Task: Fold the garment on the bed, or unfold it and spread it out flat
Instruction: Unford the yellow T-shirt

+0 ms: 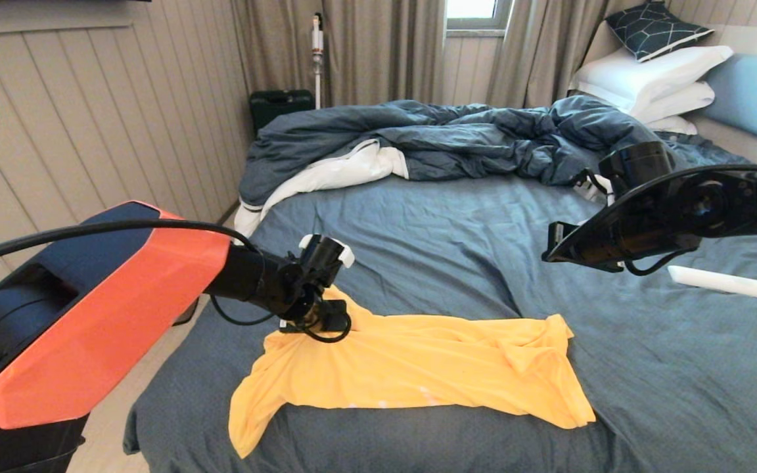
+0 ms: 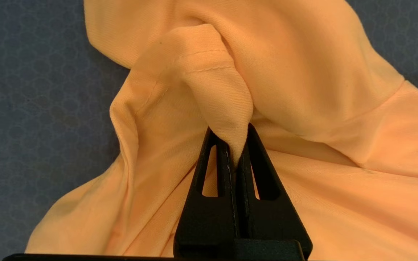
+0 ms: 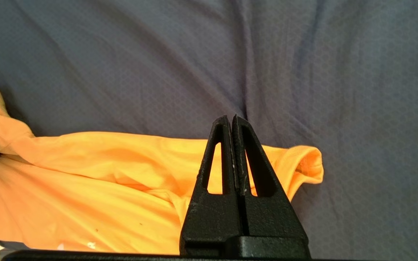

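Note:
The yellow-orange garment (image 1: 411, 364) lies half folded across the near part of the bed (image 1: 444, 230), one end trailing toward the front edge. My left gripper (image 1: 326, 322) is at its far left corner, shut on a pinched fold of the garment (image 2: 216, 94), which rises in a peak between the jaws of the left gripper (image 2: 235, 145). My right gripper (image 1: 549, 253) hovers above the sheet beyond the garment's right end, shut with nothing between its jaws. From the right wrist, the right gripper (image 3: 230, 121) points over bare sheet, the garment (image 3: 103, 181) below it.
A rumpled dark blue duvet (image 1: 431, 141) with white underside lies across the far half of the bed. White pillows (image 1: 654, 79) stack at the far right by the light blue headboard (image 1: 756, 95). A white remote-like object (image 1: 717, 281) lies on the sheet at right. Panelled wall runs along the left.

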